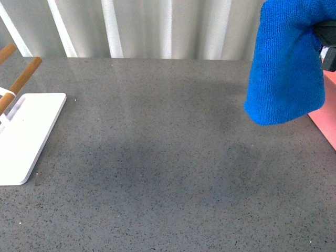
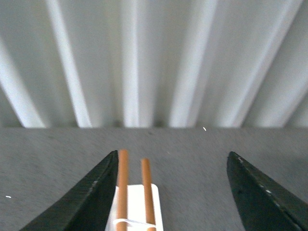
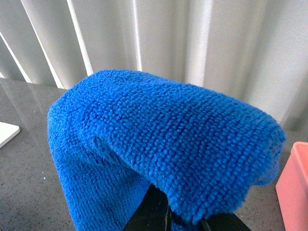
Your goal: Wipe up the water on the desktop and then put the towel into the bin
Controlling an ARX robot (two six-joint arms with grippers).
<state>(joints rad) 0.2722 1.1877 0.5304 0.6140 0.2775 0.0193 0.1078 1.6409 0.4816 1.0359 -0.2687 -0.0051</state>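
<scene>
The blue towel (image 1: 286,63) hangs in the air at the upper right of the front view, above the dark grey speckled desktop (image 1: 168,168). My right gripper (image 3: 168,225) is shut on the towel (image 3: 159,144), which drapes over its jaws and hides most of them. The salmon-pink bin (image 1: 326,113) shows as a strip at the right edge, just right of the towel; its corner also shows in the right wrist view (image 3: 294,187). My left gripper (image 2: 172,192) is open and empty, above the desktop (image 2: 192,183). No water is visible on the desktop.
A flat white stand (image 1: 23,139) with wooden rods (image 1: 21,79) sits at the left edge of the desktop; it also shows between the left jaws (image 2: 137,207). White pleated curtains (image 1: 157,26) run behind the table's far edge.
</scene>
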